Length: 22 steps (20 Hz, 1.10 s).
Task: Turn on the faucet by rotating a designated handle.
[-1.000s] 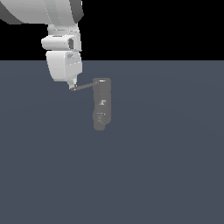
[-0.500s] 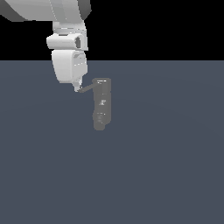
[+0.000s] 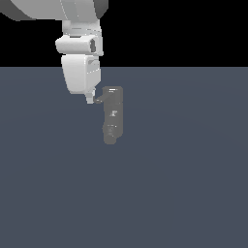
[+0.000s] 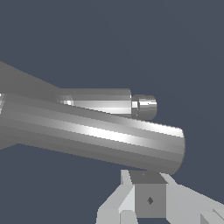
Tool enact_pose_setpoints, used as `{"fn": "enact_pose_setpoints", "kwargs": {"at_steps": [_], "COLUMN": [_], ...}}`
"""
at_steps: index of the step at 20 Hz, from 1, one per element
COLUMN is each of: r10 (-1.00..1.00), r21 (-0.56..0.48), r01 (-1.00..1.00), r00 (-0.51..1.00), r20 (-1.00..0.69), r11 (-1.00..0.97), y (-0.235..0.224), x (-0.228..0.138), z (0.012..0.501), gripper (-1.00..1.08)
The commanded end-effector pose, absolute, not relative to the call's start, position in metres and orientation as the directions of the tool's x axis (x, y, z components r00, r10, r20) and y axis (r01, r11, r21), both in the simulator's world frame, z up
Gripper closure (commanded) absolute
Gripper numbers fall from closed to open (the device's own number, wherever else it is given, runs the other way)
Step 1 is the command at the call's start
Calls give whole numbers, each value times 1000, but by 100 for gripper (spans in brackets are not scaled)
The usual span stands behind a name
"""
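Note:
The faucet (image 3: 113,116) is a small grey upright column in the middle of the exterior view. Its handle (image 3: 99,100), a short grey rod, sticks out from the column's top toward the exterior view's left. My gripper (image 3: 89,100) hangs from the white hand just left of the column, with its tip against the outer end of the handle. The fingers look pressed together with nothing between them. In the wrist view the handle (image 4: 96,135) fills the middle as a thick glossy bar, the faucet (image 4: 109,103) lies behind it, and my gripper (image 4: 148,199) touches the bar's end.
A flat grey-blue floor (image 3: 184,193) spreads around the faucet, under a black background. The white arm (image 3: 80,58) comes down from the upper left of the exterior view.
My hand has moved toward the exterior view's right, closer to the column. The handle has swung with it and now looks much shorter.

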<state>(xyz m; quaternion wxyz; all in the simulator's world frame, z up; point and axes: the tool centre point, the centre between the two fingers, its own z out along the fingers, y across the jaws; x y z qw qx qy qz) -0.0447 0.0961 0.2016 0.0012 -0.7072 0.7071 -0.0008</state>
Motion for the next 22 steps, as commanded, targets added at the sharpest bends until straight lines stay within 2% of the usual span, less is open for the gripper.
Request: {"fn": "enact_pose_setpoints", "kwargs": {"at_steps": [1,18,19,20,22], "r10": [-1000,-1000,-1000,-1000,-1000], "r21": [-3,0,0,-1,-1], "r01": [-1000,-1000,-1000,-1000,-1000], "r00": [1,-4,-4,27,25], "r20": [0,0,0,-3,-3], "r11": [-1,4,4,-27,-25], "y": [90,-17,-17,5,1], "x": [-45,-43,-43,-42,-38], "z": [202,202,202,202,202], "gripper": [108,108,108,108,108]}}
